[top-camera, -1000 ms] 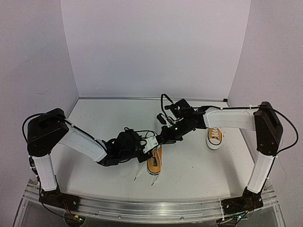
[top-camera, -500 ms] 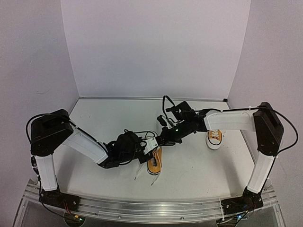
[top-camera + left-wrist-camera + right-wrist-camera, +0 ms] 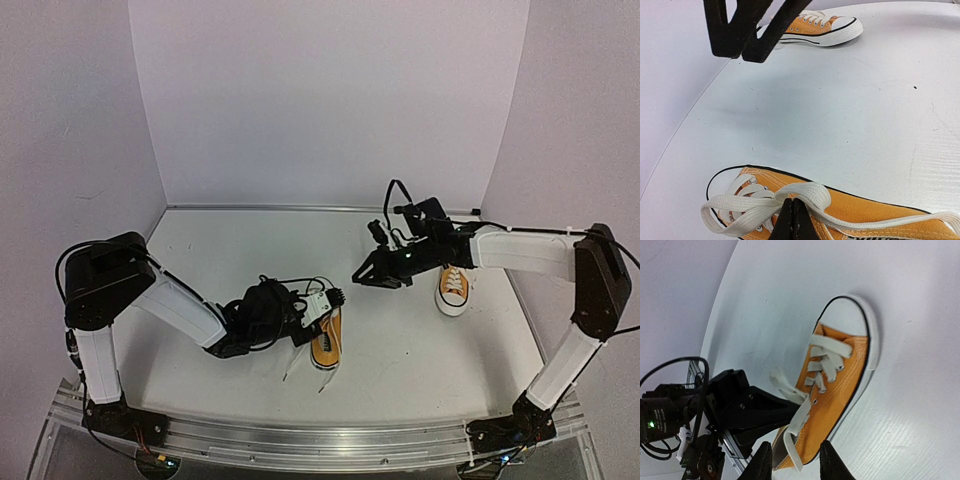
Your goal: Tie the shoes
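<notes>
The near shoe (image 3: 326, 338), orange-yellow with a white toe cap, lies on the table in front of my left gripper (image 3: 333, 300). In the left wrist view my left gripper (image 3: 792, 212) is shut on a loop of its white lace (image 3: 810, 192) over the shoe (image 3: 875, 212). My right gripper (image 3: 358, 277) is open and empty, in the air to the right of that shoe. The right wrist view shows its gripper (image 3: 795, 467) apart from the shoe (image 3: 840, 385), with the left gripper (image 3: 752, 412) at the lace. The second shoe (image 3: 453, 288) lies at the right, also in the left wrist view (image 3: 822, 27).
Loose lace ends (image 3: 292, 365) trail from the near shoe toward the front edge. The right gripper's fingers (image 3: 740, 30) hang at the top of the left wrist view. Pale walls close the back and both sides.
My right gripper has drawn back from the near shoe's laces, up and to the right, and now stands open. My left gripper has stayed shut on the lace.
</notes>
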Available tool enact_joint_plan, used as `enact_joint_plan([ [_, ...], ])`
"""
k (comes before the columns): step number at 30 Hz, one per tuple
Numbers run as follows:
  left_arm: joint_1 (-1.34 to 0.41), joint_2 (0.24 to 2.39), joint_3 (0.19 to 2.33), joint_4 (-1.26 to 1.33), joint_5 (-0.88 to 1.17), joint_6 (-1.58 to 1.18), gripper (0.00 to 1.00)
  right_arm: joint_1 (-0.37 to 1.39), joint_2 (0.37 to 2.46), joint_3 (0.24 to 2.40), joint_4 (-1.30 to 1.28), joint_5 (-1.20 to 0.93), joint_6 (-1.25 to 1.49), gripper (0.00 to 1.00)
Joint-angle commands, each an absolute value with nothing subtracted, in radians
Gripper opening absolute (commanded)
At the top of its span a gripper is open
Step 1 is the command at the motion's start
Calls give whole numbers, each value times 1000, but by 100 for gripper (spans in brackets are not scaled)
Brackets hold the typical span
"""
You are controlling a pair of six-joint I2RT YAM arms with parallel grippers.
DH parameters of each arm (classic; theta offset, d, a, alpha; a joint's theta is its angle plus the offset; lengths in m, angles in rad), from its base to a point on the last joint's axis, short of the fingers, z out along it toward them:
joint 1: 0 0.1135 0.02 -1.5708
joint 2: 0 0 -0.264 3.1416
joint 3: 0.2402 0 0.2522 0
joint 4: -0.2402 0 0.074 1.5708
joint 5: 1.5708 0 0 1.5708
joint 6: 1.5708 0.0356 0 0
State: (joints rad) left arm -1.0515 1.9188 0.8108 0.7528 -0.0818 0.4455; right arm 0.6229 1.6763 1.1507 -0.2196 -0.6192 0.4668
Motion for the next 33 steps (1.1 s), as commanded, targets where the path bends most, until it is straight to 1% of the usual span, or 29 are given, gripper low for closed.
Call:
enact_joint_plan([
  [1,-1049,1937,815,766,-69,453,0,628,1740,1132,-200,-610,474,18],
  [3,-1049,1934,817,759,-69,456,0,628,1777,1130,-183,-631,483,13],
  [6,-1049,1930,816,752,-70,459,0,630,1806,1124,-151,-667,495,11],
  [16,-1049,1930,815,740,-64,477,0,643,1853,1109,-28,-811,556,14],
  [26,-1049,1932,820,738,-62,477,0,667,1882,1110,-13,-818,567,13],
  [33,-1049,1936,825,735,-58,482,0,670,1865,1094,29,-852,583,16],
])
